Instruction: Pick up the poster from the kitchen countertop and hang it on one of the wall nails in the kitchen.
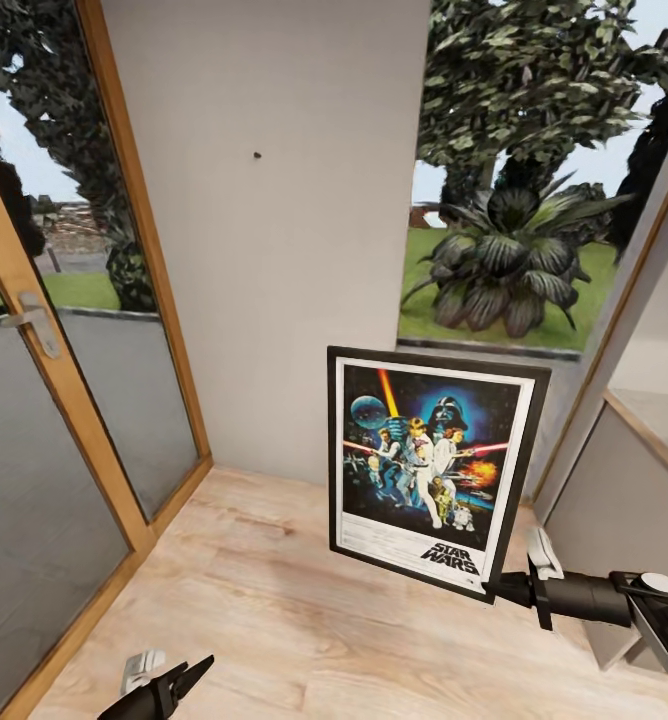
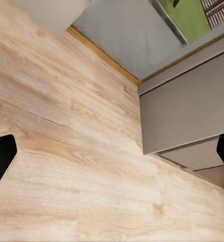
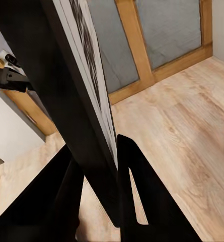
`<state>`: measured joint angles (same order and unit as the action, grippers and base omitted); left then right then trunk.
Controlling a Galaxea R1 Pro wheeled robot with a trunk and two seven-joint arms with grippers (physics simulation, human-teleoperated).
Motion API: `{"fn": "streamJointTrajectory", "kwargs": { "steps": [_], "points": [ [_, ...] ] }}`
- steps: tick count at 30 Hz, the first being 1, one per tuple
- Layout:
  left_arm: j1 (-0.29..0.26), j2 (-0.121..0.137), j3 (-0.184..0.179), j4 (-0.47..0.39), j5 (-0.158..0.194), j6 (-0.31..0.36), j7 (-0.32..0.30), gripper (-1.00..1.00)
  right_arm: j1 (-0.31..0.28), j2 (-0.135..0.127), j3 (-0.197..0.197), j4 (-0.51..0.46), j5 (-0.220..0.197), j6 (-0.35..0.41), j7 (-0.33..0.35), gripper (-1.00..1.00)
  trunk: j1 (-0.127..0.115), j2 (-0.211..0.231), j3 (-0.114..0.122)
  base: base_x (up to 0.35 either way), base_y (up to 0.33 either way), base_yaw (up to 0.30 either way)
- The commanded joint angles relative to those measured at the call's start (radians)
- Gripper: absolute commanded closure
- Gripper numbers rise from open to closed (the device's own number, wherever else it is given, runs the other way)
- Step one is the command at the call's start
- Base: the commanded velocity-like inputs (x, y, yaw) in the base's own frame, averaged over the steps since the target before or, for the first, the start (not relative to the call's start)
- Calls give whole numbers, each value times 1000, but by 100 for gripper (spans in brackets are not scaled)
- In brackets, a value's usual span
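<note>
The Star Wars poster (image 1: 429, 470) stands upright in the air in front of the pale wall, its black frame gripped at the lower right corner by my right gripper (image 1: 509, 588), which is shut on it. In the right wrist view the frame's edge (image 3: 76, 101) runs between the two dark fingers (image 3: 134, 186). A single tiny dark wall nail (image 1: 257, 156) sticks out of the pale grey-beige wall, up and to the left of the poster. My left gripper (image 1: 169, 683) hangs well above the floor, open, its fingertips (image 2: 1, 159) spread wide over bare wood planks.
A wood-framed glass door (image 1: 44, 400) with a metal handle (image 1: 36, 322) stands on the left. A window (image 1: 519, 180) with plants outside is right of the wall strip. A grey cabinet (image 1: 629, 500) stands at the right. Light wooden floor (image 1: 274, 590) lies below.
</note>
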<state>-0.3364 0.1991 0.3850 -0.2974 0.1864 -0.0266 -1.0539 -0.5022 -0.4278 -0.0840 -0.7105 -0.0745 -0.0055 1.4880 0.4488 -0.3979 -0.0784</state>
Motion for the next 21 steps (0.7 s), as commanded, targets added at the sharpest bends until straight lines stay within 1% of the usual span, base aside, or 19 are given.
{"fn": "streamJointTrajectory", "kwargs": {
  "steps": [1, 15, 19, 20, 21],
  "points": [
    [-1, 0, 0, 1, 2, -3, -3, -100, -1, 0, 0, 0, -2, 2, 5, 100, 1, -2, -2, 332, 107, 0],
    [-1, 0, 0, 1, 2, -3, -3, -100, -1, 0, 0, 0, -1, 2, 4, 100, 1, -2, -2, 333, 102, 0],
    [-1, 0, 0, 1, 2, -3, -2, -100, -1, 0, -1, -1, -1, 2, 4, 100, 1, -2, -2, 328, 158, 0],
    [-1, -1, 2, 1, 3, -3, 31, -100, 2, 1, -2, 1, -3, 1, 3, 100, 1, -2, -2, 296, 194, 0],
    [-1, -1, 3, 1, 3, -4, 36, -100, 2, 1, -1, 0, -10, 2, 3, 100, 1, -2, -2, 207, 123, 0]
  ]
}}
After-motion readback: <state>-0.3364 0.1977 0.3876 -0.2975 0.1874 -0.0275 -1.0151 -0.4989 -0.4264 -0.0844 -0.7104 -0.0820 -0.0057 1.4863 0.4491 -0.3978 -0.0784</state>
